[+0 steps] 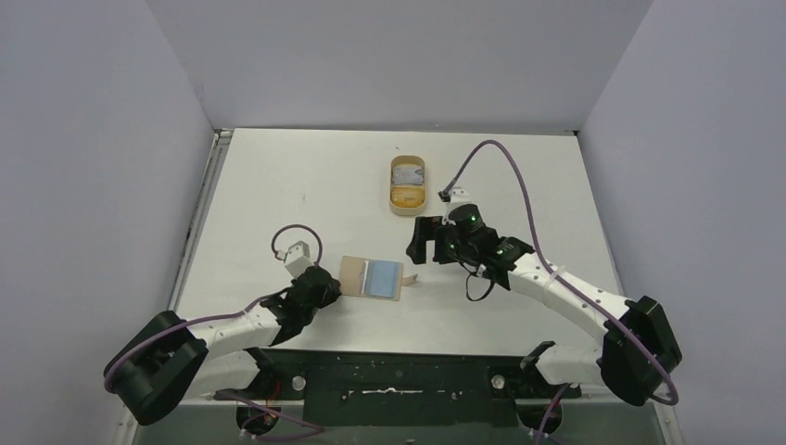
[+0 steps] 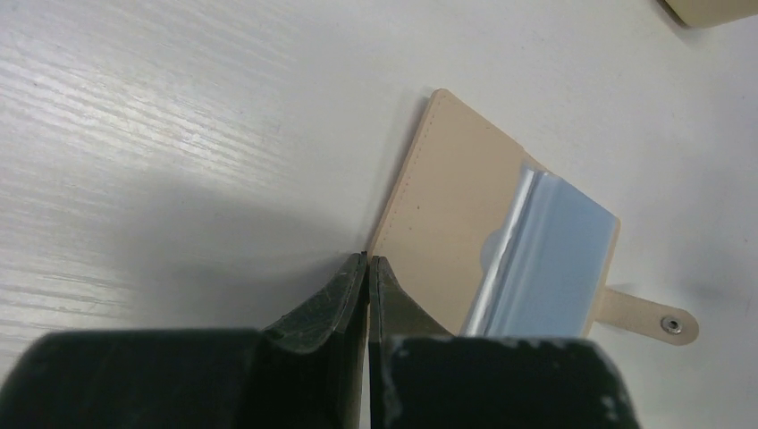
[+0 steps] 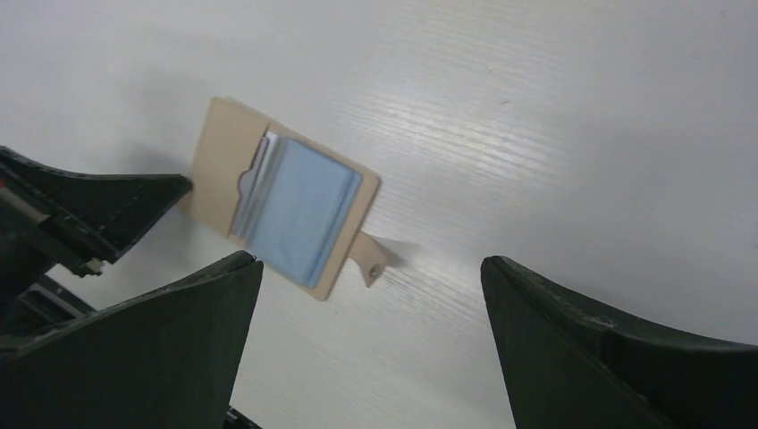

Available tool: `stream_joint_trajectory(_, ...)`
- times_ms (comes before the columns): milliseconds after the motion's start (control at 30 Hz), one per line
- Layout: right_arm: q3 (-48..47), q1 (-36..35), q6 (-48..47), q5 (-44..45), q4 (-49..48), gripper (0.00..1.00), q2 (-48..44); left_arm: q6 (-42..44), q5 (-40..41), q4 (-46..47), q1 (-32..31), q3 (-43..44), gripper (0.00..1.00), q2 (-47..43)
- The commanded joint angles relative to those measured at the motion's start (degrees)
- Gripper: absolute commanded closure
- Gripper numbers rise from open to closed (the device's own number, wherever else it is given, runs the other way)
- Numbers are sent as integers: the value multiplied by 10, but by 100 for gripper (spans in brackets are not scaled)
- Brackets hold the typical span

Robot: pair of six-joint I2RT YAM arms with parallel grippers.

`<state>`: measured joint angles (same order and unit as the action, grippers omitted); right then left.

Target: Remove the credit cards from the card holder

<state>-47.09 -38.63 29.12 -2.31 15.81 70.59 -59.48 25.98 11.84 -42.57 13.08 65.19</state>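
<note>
Top external, one card holder [image 1: 352,274], one blue card [image 1: 382,276] showing, left hand [image 2: 368,259] closed, right hand [image 3: 371,262] open.

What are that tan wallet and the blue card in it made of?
The wallet looks like matte leather or a faux version: a stitched line runs along its edge, and the strap ends in a metal-looking snap. The card looks like thin glossy plastic, catching a bright streak of light.
</note>
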Motion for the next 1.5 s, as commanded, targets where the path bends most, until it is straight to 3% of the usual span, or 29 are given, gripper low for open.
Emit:
stream_joint_trajectory(0,-14,-9,70,-126,-122,0,56,-35,8,62,-3,-4,100,32)
stream_joint_trajectory(200,33,-12,169,-204,-342,0,144,-46,-18,124,-1,-12,100,64)
stream_joint_trajectory(400,28,3,296,-317,-591,0,315,-47,-26,128,-1,-1,100,95)
stream_joint_trajectory(567,29,-2,387,-327,-712,0,406,-53,-25,133,-1,-2,100,116)
stream_joint_trajectory(700,26,-12,371,-312,-665,0,408,-50,-23,124,-2,3,100,123)
stream_joint_trajectory(967,-38,-41,253,-233,-339,0,343,-53,-22,117,-2,16,100,153)
stream_joint_trajectory(1133,-58,-50,218,-186,-223,0,310,-56,-22,119,-2,16,100,160)
stream_joint_trajectory(1300,-52,-52,221,-179,-219,0,320,-58,-21,117,-1,15,100,164)
stream_joint_trajectory(1467,-33,-56,258,-178,-289,0,357,-58,-25,122,-1,17,100,170)
